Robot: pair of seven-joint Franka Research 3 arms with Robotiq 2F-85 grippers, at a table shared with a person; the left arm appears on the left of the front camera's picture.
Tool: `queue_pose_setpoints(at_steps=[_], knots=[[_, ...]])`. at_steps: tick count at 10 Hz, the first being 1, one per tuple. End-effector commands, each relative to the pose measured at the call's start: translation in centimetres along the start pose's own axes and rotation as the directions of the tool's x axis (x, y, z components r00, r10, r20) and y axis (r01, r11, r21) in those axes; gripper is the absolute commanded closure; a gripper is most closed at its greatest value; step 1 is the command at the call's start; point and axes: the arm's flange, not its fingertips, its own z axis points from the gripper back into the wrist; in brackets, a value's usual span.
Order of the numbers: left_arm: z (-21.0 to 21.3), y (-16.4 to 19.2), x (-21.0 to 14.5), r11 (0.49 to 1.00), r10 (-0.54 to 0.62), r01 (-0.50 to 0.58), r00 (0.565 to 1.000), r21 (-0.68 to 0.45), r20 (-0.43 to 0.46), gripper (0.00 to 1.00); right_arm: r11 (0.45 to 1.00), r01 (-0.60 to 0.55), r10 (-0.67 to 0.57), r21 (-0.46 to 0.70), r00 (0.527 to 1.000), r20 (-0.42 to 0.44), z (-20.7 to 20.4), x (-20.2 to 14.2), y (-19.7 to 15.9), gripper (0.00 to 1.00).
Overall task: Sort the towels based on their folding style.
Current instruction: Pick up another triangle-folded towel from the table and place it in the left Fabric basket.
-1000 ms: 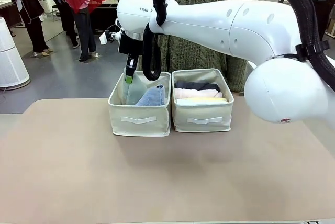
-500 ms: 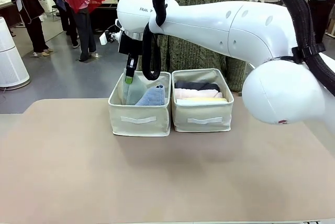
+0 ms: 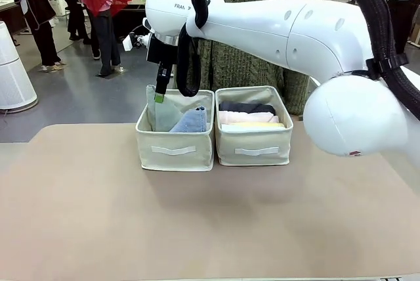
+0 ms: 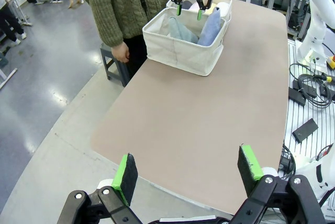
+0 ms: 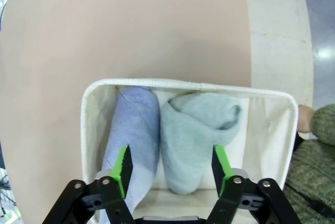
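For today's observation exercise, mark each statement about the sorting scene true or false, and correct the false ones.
1. The pale grey-teal cone and the periwinkle-blue cone lie in the same fabric box. True.
2. The right hand grips the grey-teal cone. False: its fingers stand open above it, holding nothing.
3. The other fabric box holds rolled towels. True.
4. The left hand is shut. False: it is open, over the table's near end.
5. A towel lies loose on the table. False: all visible towels are in boxes.

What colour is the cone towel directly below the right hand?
Pale grey-teal cone towel, clearest in the right wrist view.
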Motion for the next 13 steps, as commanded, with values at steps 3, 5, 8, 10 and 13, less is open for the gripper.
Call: queue_pose_setpoints(at_steps=[3, 5, 8, 10, 13], knots=[[0.2, -0.1, 0.0, 1.000, -0.017, 0.017, 1.000, 0.004, 0.007, 0.00, 1.000, -0.020, 0.020, 0.004, 1.000, -0.011, 0.7, 0.9, -1.0, 0.00], [0.2, -0.1, 0.0, 1.000, -0.017, 0.017, 1.000, 0.004, 0.007, 0.00, 1.000, -0.019, 0.019, 0.005, 1.000, -0.010, 0.7, 0.8, -1.0, 0.00], [0.2, -0.1, 0.0, 1.000, -0.017, 0.017, 1.000, 0.004, 0.007, 0.00, 0.980, 0.199, -0.188, 0.021, 0.951, -0.248, 6.0, 0.0, 3.3, 0.00], [0.2, -0.1, 0.0, 1.000, -0.017, 0.017, 1.000, 0.004, 0.007, 0.00, 0.962, 0.274, -0.257, 0.001, 0.904, -0.340, 9.1, -1.5, 6.7, 0.00], [0.2, -0.1, 0.0, 1.000, -0.017, 0.017, 1.000, 0.004, 0.007, 0.00, 0.916, 0.375, -0.401, -0.142, 0.843, -0.359, 16.9, -5.8, 14.9, 0.00]])
